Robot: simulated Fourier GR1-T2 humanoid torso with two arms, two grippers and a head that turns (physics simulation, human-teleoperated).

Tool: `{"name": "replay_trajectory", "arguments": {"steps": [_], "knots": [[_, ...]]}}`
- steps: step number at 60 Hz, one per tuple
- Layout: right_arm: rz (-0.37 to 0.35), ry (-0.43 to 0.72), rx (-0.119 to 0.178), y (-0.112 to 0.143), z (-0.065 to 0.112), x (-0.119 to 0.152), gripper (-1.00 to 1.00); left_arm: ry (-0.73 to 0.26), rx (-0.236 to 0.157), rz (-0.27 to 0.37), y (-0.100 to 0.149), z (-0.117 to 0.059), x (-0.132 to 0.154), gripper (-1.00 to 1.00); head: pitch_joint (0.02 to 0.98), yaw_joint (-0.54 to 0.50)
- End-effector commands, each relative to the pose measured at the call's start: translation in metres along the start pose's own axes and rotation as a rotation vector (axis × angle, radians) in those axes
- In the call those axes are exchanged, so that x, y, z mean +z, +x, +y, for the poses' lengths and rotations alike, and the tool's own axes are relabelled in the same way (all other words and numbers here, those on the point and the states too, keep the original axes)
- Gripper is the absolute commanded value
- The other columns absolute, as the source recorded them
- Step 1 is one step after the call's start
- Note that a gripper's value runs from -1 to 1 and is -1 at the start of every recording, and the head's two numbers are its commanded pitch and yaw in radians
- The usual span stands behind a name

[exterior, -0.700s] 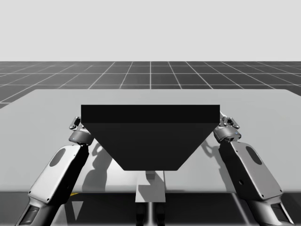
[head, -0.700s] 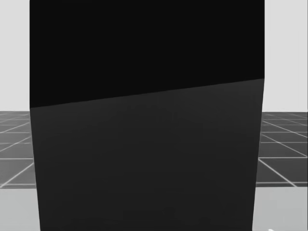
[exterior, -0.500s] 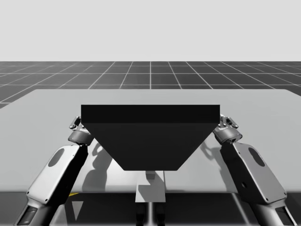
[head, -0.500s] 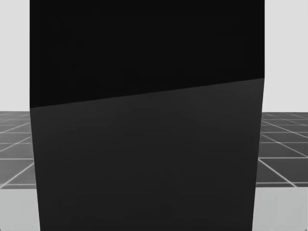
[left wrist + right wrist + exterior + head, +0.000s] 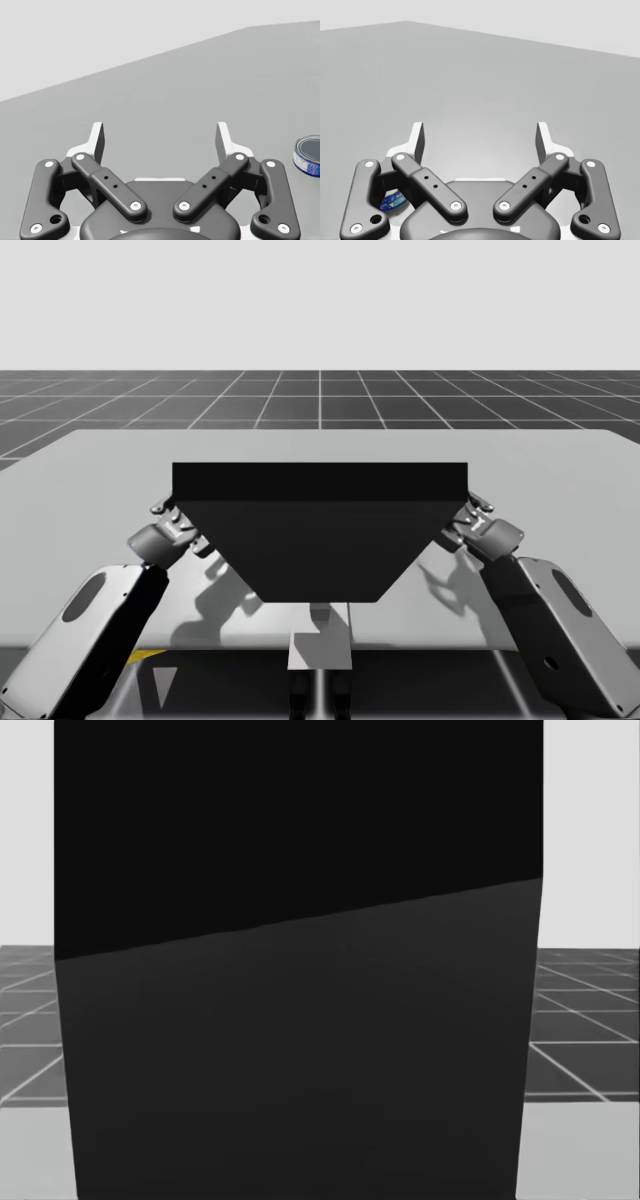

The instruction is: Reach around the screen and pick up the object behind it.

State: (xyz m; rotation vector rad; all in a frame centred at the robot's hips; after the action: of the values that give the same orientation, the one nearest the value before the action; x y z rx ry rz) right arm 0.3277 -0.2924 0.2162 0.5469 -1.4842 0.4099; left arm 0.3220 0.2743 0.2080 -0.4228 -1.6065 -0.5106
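Black screen (image 5: 320, 530) upright on counter (image 5: 560, 470). Left gripper (image 5: 160, 136) jaws apart, empty; blue can (image 5: 307, 156) beside it. Right gripper (image 5: 480, 136) jaws apart, empty, at screen's opposite end.

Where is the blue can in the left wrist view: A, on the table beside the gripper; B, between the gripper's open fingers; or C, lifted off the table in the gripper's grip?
A: the blue can stands on the table beside my left gripper, whose open fingers have nothing between them.
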Motion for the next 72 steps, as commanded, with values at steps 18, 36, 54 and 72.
{"name": "replay_trajectory", "arguments": {"steps": [18, 36, 54, 72], "knots": [[0.155, 0.193, 0.0, -0.01, 0.025, 0.02, -1.0, -0.347, -0.035, 0.162, -0.005, -0.037, 0.014, -1.0, 0.188, -0.04], [0.25, 0.218, 0.021, -0.034, 0.021, 0.002, -1.0, -0.369, -0.062, 0.182, -0.013, -0.045, 0.011, -1.0, 0.199, -0.05], [0.314, 0.307, 0.089, -0.041, 0.031, -0.034, -1.0, -0.37, -0.076, 0.186, -0.017, -0.047, 0.01, -1.0, 0.215, -0.05], [0.343, 0.352, 0.089, -0.052, 0.034, -0.063, -1.0, -0.378, -0.082, 0.187, -0.021, -0.048, 0.011, -1.0, 0.229, -0.05]]}}
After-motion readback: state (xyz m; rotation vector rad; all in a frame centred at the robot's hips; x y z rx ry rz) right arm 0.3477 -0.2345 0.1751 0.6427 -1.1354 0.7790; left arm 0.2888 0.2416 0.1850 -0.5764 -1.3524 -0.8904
